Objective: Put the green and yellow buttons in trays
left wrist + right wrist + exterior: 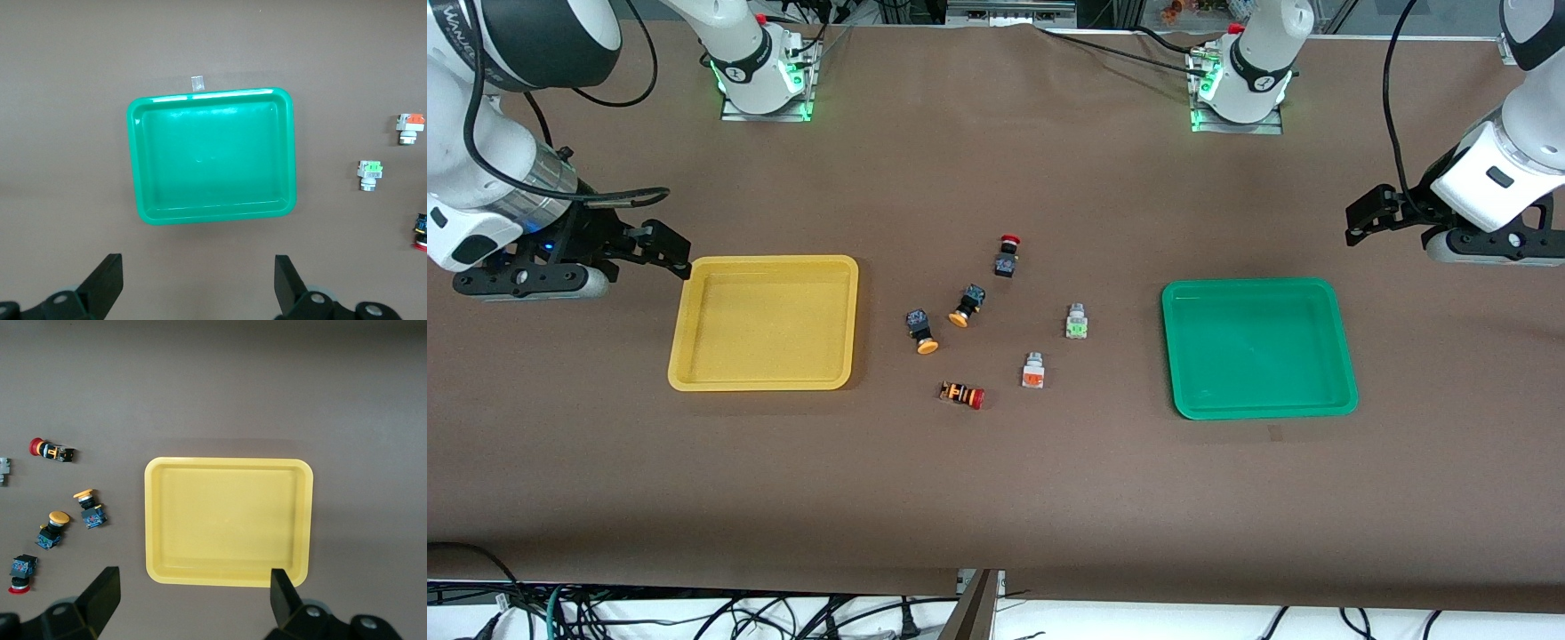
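A brown cloth-covered table (996, 498) fills the scene, with tangled cables (694, 613) hanging below its edge nearest the front camera.

The yellow tray (685, 356) lies toward the right arm's end, the green tray (1343, 373) toward the left arm's end — both shallow, round-cornered and holding nothing. Between them the buttons are scattered: two black-bodied yellow-capped buttons (921, 331) (967, 305) lying on their sides near each other, a green-faced white button (1077, 322) and an orange-faced white button (1033, 371) nearer the green tray. A red-capped black button (1008, 255) sits farthest from the front camera; an orange-striped red-capped button (963, 395) lies nearest it.

The right gripper (190, 597) hangs just beside the yellow tray's end, jaws spread wide. The left gripper (199, 280) hangs near the green tray's end, jaws likewise wide apart.
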`<state>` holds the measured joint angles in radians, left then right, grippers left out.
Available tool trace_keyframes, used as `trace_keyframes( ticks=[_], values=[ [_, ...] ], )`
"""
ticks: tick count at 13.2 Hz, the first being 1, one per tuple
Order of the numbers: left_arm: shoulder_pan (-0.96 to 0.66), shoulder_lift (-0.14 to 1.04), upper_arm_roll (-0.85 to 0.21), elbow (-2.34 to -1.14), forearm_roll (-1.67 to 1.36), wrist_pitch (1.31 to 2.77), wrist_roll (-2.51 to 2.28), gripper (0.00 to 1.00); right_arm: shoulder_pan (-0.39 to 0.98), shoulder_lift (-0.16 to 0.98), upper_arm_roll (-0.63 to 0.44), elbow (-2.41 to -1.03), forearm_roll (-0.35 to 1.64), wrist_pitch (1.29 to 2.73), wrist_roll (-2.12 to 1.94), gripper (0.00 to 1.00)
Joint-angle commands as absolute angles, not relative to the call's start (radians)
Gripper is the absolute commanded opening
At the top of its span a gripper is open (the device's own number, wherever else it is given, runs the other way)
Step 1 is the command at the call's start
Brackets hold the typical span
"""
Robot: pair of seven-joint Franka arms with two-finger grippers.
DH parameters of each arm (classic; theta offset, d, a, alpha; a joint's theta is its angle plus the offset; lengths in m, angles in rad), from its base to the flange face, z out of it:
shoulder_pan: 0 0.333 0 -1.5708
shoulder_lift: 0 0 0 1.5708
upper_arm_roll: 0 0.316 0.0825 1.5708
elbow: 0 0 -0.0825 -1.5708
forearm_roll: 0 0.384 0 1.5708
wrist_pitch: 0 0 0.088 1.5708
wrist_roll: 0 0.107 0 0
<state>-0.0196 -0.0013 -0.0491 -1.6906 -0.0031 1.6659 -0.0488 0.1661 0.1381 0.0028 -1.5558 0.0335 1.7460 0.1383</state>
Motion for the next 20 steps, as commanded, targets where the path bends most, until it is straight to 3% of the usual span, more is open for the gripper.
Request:
trace_keyframes(
  ticks=[1, 16, 20],
  values=[
    [-0.029, 0.005, -0.038, -1.680, -0.020, 1.664, -0.037, 1.00, 0.161, 0.144, 0.008, -1.540, 0.038, 1.732, 0.137, 0.99],
    [-0.038, 0.005, -0.038, -1.680, -0.021, 1.660, -0.038, 1.00, 0.208, 0.150, 0.014, -1.543, 0.026, 1.758, 0.127, 0.99],
    [-0.055, 0.029, -0.043, -1.678, -0.021, 1.585, -0.041, 1.00, 0.239, 0.222, 0.015, -1.542, 0.032, 1.839, 0.124, 0.99]
  ],
)
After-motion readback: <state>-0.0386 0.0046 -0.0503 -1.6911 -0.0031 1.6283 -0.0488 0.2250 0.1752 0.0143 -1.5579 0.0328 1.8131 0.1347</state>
